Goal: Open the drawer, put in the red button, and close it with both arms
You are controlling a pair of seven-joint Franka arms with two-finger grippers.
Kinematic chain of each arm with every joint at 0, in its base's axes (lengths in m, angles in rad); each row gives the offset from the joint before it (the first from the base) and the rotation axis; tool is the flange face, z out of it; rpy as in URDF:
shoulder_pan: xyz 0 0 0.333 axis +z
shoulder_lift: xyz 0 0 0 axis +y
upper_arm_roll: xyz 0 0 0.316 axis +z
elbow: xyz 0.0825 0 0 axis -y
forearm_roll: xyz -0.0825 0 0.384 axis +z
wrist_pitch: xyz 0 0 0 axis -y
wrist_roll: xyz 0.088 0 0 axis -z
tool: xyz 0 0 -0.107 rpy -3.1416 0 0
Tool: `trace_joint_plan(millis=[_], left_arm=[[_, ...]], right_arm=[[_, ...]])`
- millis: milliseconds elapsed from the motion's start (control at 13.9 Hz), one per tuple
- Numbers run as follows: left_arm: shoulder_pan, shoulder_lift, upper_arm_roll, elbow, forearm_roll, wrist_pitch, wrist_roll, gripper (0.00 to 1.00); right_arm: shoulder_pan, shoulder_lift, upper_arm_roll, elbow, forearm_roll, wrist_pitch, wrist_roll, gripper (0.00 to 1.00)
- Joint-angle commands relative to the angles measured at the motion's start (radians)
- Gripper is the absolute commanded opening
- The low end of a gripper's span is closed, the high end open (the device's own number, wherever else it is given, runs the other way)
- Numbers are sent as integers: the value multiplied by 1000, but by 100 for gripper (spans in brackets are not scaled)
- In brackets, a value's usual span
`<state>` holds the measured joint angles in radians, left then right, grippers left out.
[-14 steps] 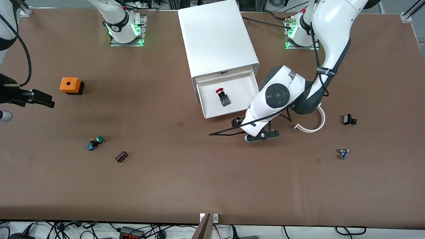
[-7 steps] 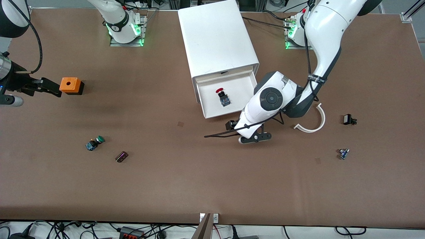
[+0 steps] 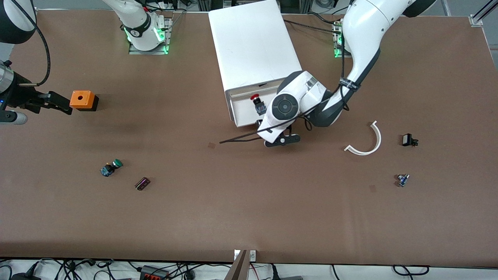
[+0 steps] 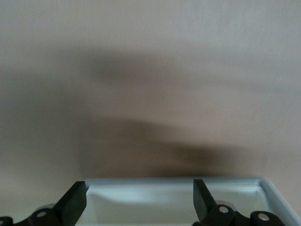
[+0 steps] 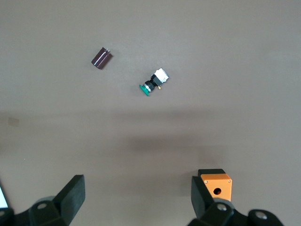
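Front view showed the red button (image 3: 255,97) lying in the drawer (image 3: 243,116), which stood partly open from the cabinet (image 3: 253,42). My left gripper (image 3: 268,134), fingers spread wide and empty, hung at the drawer's front edge. My right gripper (image 3: 58,107), also wide and empty, waited beside the orange box (image 3: 82,100). I judged the drawer light, stiff and smooth; push its front wall squarely. Brown table (image 3: 233,210) lay flat around it.
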<state>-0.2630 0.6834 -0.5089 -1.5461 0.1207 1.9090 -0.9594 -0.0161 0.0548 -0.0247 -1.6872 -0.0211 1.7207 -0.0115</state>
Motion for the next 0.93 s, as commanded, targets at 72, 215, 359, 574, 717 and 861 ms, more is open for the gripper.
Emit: trace_joint_plan(millis=[72, 215, 359, 574, 717, 861], left_arm=[[10, -18, -57, -22, -2, -93, -24, 100], [10, -19, -59, -22, -36, -128, -22, 100], [16, -22, -77, -20, -41, -157, -21, 100], [28, -22, -92, -20, -41, -185, -15, 100], [30, -24, -94, -17, -41, -188, -15, 100], [50, -25, -108, -14, -41, -209, -7, 100]], right_arm=[[-8, -12, 9, -9, 3, 5, -10, 100], [-8, -9, 9, -8, 1, 5, -13, 100], [-8, -9, 11, -6, 1, 5, -11, 100], [-10, -7, 9, -3, 3, 8, -10, 100], [-8, -3, 9, -3, 3, 8, -10, 100], [-8, 0, 9, -3, 1, 10, -10, 100]])
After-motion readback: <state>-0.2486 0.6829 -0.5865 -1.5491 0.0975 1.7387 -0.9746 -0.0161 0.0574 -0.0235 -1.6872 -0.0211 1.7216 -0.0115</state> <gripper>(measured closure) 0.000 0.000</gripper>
